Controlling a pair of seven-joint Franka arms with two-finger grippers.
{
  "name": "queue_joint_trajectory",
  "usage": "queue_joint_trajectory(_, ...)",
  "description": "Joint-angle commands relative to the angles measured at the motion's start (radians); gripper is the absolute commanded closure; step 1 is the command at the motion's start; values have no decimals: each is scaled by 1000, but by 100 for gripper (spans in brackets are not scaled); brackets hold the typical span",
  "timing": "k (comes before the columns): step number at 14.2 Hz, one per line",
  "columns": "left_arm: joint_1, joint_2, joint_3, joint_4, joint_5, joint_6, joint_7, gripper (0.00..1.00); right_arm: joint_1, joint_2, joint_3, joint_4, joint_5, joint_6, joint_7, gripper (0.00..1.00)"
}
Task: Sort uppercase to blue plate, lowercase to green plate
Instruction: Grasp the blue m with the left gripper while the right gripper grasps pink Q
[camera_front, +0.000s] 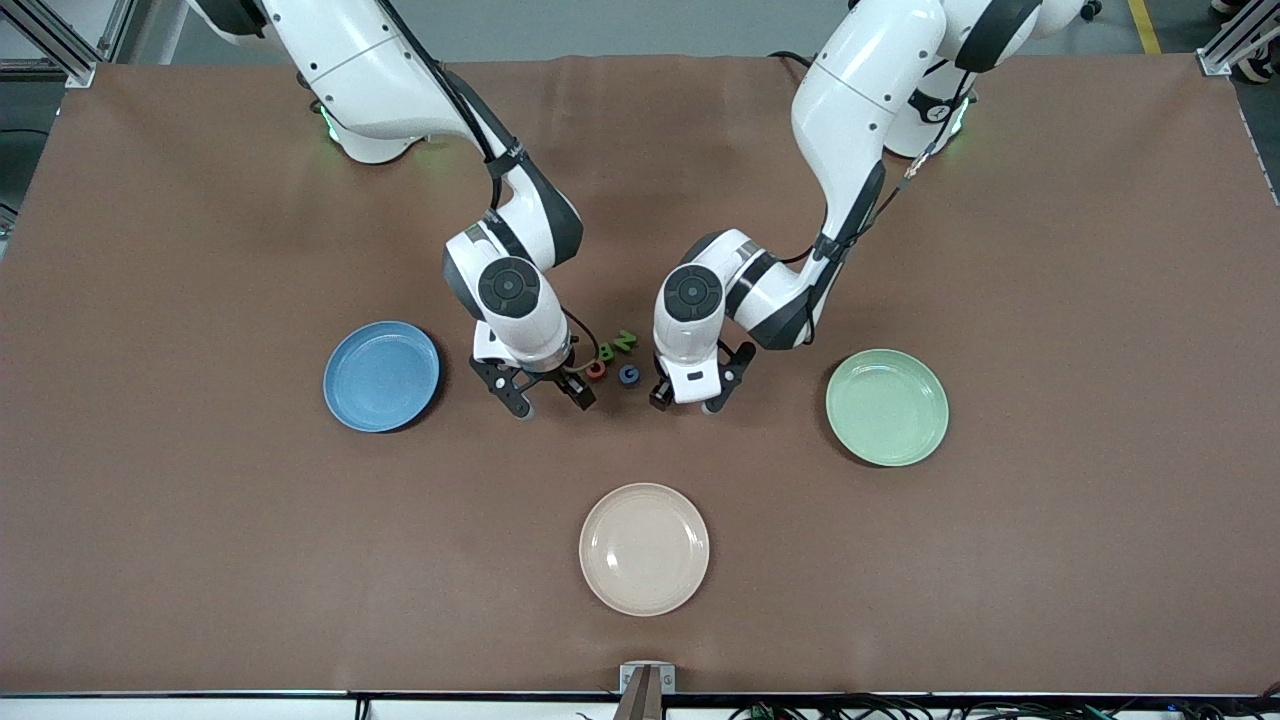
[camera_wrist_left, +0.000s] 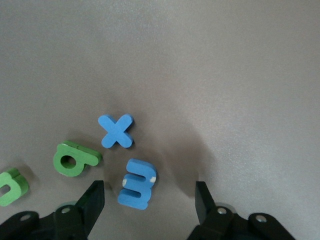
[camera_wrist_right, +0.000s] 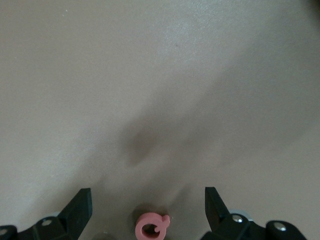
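Red Q (camera_wrist_right: 151, 226) lies flat on the table between the spread fingers of the right gripper (camera_front: 546, 397), nothing held. Blue m (camera_wrist_left: 137, 183) sits inside the left gripper (camera_front: 690, 396), jaws wide, empty, m nearer one finger. Blue x (camera_wrist_left: 116, 131) and two green lowercase letters (camera_wrist_left: 75, 159) crowd the m. In the front view the letter cluster is centre; blue plate (camera_front: 345, 400) lies at 9 o'clock of it, green plate (camera_front: 925, 425) at 3 o'clock, cream plate (camera_front: 600, 575) at 6 o'clock. To do it well: centre each letter, go straight down, close gently; the left fingertip probably clears the green letter, hard to tell.
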Motion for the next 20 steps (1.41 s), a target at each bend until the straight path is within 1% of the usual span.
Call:
queue_joint_trajectory(1,-7,-18,4,-28,18,-2,-21,18,23,33,-7,11,-18,40,59,1)
queue_joint_trajectory(4,-8,-18,5,-51,18,-2,-21,18,36,47,-7,15,-19,43,66,1)
queue_joint_trajectory(6,-10,-19,5,-57,18,-3,-21,19,57,62,-7,16,-18,43,67,3)
queue_joint_trajectory(7,-10,-22,5,-55,18,-3,-25,24,60,66,-7,16,-18,45,73,3)
queue_joint_trajectory(8,-10,-25,4,-54,17,-3,-29,34,63,66,-7,16,-19,45,77,3)
queue_joint_trajectory(10,-8,-27,5,-49,17,-3,-29,49,68,72,-7,18,-19,45,77,5)
queue_joint_trajectory(12,-8,-25,5,-48,15,-2,-29,59,75,84,-7,24,-19,45,77,9)
queue_joint_trajectory(14,-10,-25,5,-46,13,-3,-29,73,75,89,-7,30,-19,45,77,17)
queue_joint_trajectory(16,-7,-25,5,-46,12,-3,-28,86,77,90,-7,36,-18,45,77,28)
queue_joint_trajectory(18,-1,-47,4,-45,6,-29,-28,90,86,90,-7,38,-18,45,77,34)
queue_joint_trajectory(20,2,-93,4,-34,-2,-125,-23,90,88,92,-7,38,-18,45,77,40)
